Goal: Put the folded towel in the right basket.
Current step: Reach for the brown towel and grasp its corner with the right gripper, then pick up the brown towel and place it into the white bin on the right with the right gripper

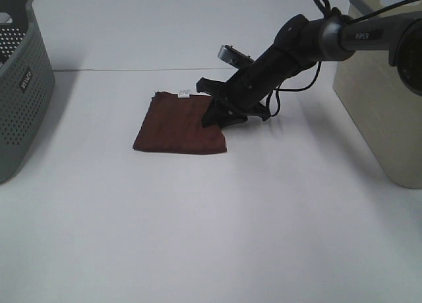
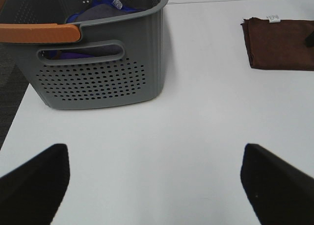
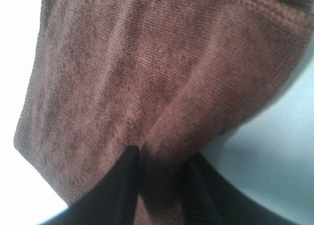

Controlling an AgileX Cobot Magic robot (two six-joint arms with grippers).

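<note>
The folded towel (image 1: pixel 175 126), dark reddish-brown with a small white tag (image 1: pixel 184 94), lies flat on the white table left of centre. My right gripper (image 1: pixel 216 115) reaches across to the towel's right edge and is shut on it. In the right wrist view the cloth (image 3: pixel 147 78) bunches up between the two dark fingers (image 3: pixel 125 186). The right basket (image 1: pixel 379 118), beige with solid walls, stands at the far right. My left gripper (image 2: pixel 153 154) is open and empty above bare table. The towel also shows in the left wrist view (image 2: pixel 279 43), well away from that gripper.
A grey-green perforated basket (image 1: pixel 23 98) stands at the left table edge. In the left wrist view this basket (image 2: pixel 98 78) holds blue and purple cloth and has an orange handle. A cable hangs from the right arm (image 1: pixel 316 39).
</note>
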